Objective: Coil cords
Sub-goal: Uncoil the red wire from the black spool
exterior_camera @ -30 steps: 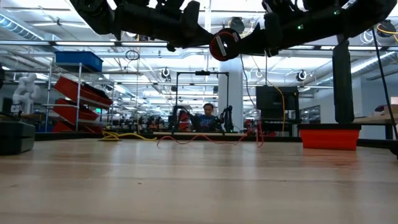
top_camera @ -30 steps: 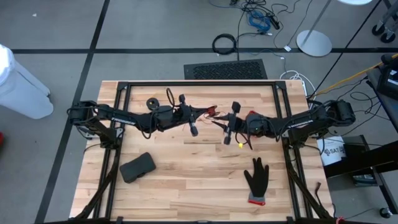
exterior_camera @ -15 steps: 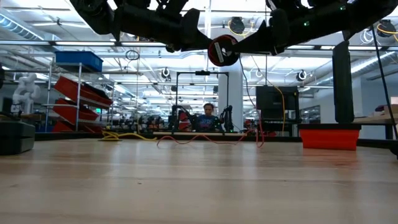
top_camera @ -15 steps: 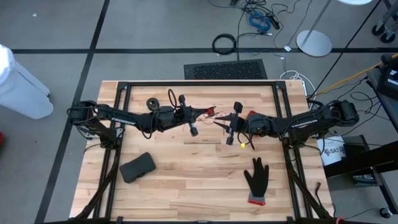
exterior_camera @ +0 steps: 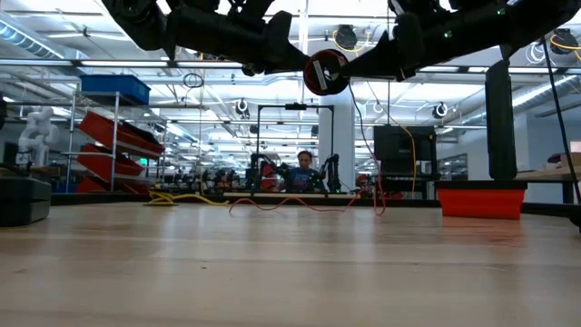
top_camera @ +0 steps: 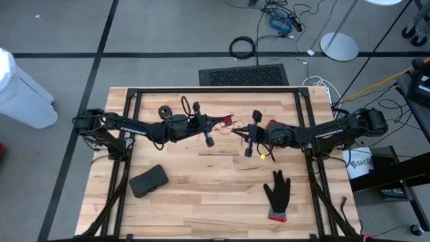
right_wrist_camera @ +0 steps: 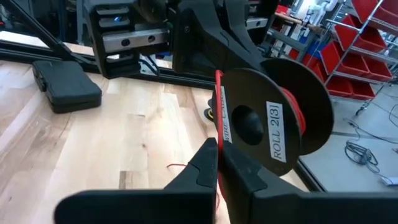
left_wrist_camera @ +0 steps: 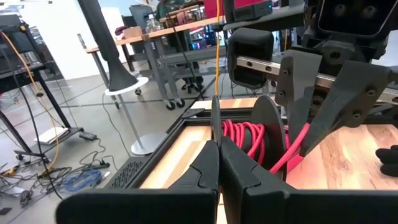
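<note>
From above, both arms meet over the upper middle of the wooden table (top_camera: 201, 202); the left gripper (top_camera: 203, 124) and right gripper (top_camera: 252, 134) flank the red cord (top_camera: 228, 122). A black glove (top_camera: 276, 193) lies lower right, a black case (top_camera: 148, 180) lower left, a second small spool (top_camera: 164, 110) upper left.

The low view shows the round black spool (exterior_camera: 325, 73) raised in the air, top centre.

The left wrist view shows clenched fingers (left_wrist_camera: 208, 171) before glossy coiled red cord (left_wrist_camera: 245, 138).

In the right wrist view, fingers (right_wrist_camera: 205, 165) pinch the thin red cord (right_wrist_camera: 218, 102) beside the labelled disc (right_wrist_camera: 258, 121).
</note>
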Controlling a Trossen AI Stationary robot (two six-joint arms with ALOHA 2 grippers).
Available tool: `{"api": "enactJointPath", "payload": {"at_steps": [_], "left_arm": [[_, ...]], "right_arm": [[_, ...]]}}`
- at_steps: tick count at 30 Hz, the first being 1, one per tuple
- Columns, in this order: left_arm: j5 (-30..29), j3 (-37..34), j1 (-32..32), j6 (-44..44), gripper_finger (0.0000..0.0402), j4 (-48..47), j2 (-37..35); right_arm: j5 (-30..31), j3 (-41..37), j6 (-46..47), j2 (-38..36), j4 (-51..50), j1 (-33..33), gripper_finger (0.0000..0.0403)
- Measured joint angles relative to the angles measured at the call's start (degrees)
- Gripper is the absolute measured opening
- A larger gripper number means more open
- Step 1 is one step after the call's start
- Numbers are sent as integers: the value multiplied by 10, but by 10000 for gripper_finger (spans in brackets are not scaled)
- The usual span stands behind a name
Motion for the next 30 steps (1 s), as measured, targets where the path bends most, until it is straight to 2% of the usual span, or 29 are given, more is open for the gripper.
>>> {"api": "enactJointPath", "payload": {"at_steps": [7, 12, 16, 20, 23, 27, 30], "left_arm": [[-13, 0, 1, 0, 0, 69, 0], [-14, 0, 1, 0, 0, 103, 0], [-14, 0, 1, 0, 0, 80, -2], [-18, 0, 1, 10, 0, 1, -15], [-44, -1, 0, 35, 0, -64, -32], [-92, -1, 1, 73, 0, -142, -50], [-100, -1, 6, 75, 0, -180, -58]], "right_arm": [[-58, 0, 15, 32, 59, -3, 1], [-53, 5, 54, 70, 22, -17, 1], [24, 5, 93, 74, -39, -32, 1], [102, 5, 116, 52, -85, -43, 0], [148, 5, 121, 25, -115, -45, 0], [171, 5, 115, -15, -122, -44, 0], [171, 5, 111, -35, -118, -36, 0]]}}
